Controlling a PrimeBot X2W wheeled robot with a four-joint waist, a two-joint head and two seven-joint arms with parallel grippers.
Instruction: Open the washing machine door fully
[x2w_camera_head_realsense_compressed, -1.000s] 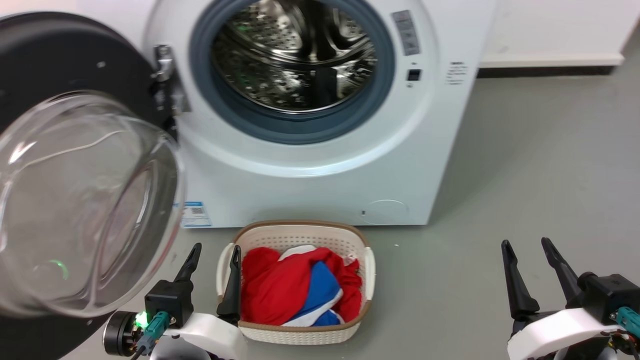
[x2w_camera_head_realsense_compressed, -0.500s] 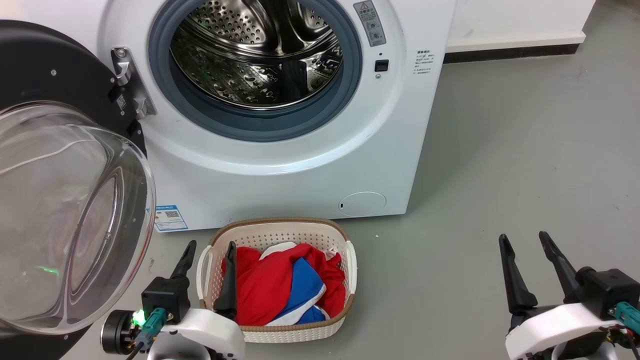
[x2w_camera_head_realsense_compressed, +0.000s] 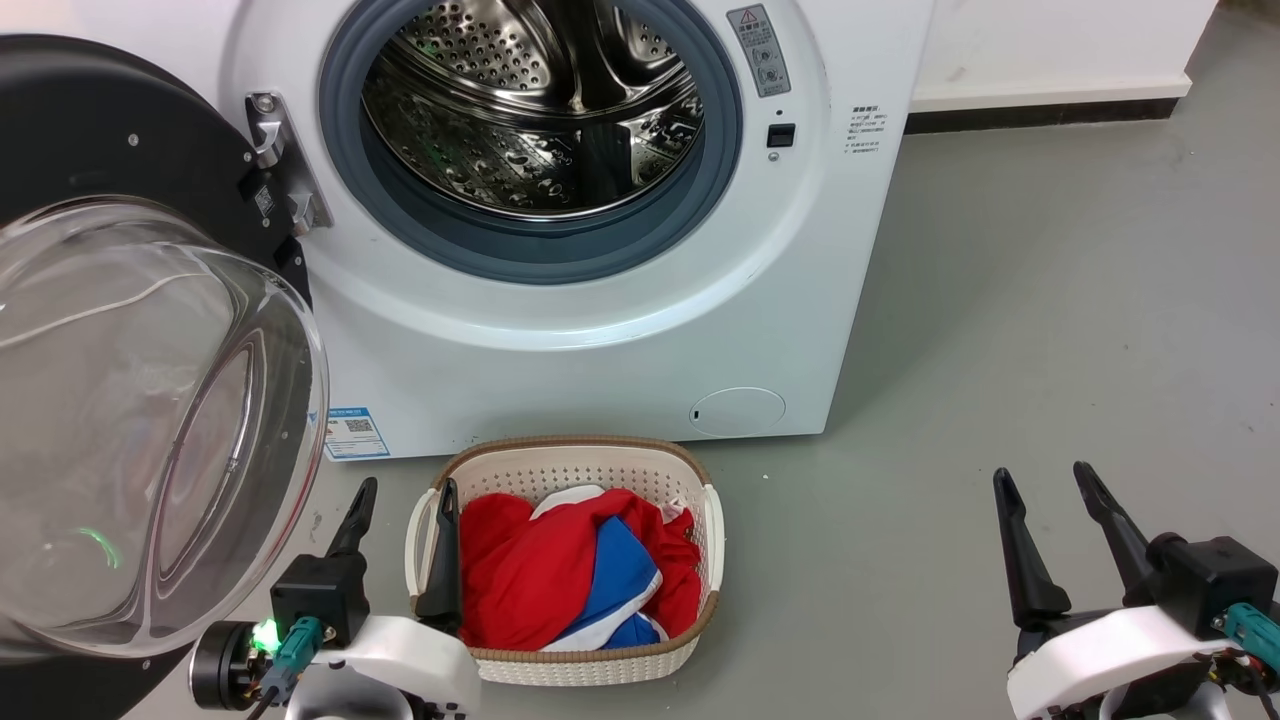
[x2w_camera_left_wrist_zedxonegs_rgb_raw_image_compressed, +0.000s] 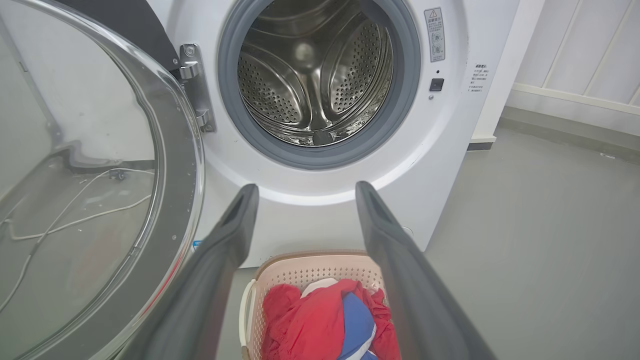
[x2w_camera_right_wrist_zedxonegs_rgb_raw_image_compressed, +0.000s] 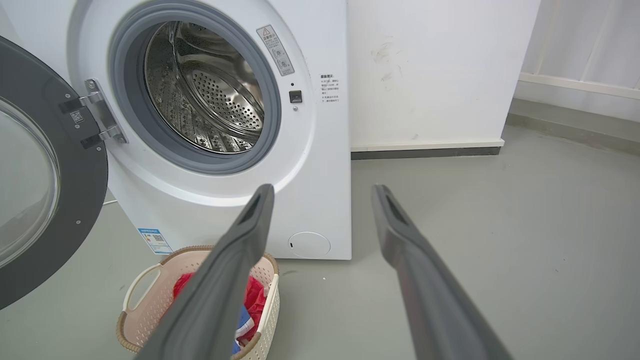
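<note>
The washing machine door (x2w_camera_head_realsense_compressed: 110, 130), a black-framed disc with a clear bulging glass bowl, stands swung wide open on its hinge (x2w_camera_head_realsense_compressed: 285, 160) at the left of the white washing machine (x2w_camera_head_realsense_compressed: 600, 370). The steel drum opening (x2w_camera_head_realsense_compressed: 540, 100) is uncovered. My left gripper (x2w_camera_head_realsense_compressed: 409, 487) is open and holds nothing; it is low, just right of the door's lower edge and over the basket's left rim. My right gripper (x2w_camera_head_realsense_compressed: 1041, 472) is open above bare floor at the right. The door (x2w_camera_left_wrist_zedxonegs_rgb_raw_image_compressed: 90, 200) lies left of the left gripper (x2w_camera_left_wrist_zedxonegs_rgb_raw_image_compressed: 306, 186), apart from it. The right gripper (x2w_camera_right_wrist_zedxonegs_rgb_raw_image_compressed: 322, 187) points at the machine's right side.
A white laundry basket (x2w_camera_head_realsense_compressed: 580, 445) with red and blue clothes (x2w_camera_head_realsense_compressed: 570, 580) sits on the floor before the machine, between the arms. Grey floor (x2w_camera_head_realsense_compressed: 1000, 300) stretches to the right. A white wall with a dark skirting (x2w_camera_head_realsense_compressed: 1040, 112) runs behind.
The head camera has shifted, so the whole picture slid. The door stays just as wide open, and both grippers keep their places, open and empty.
</note>
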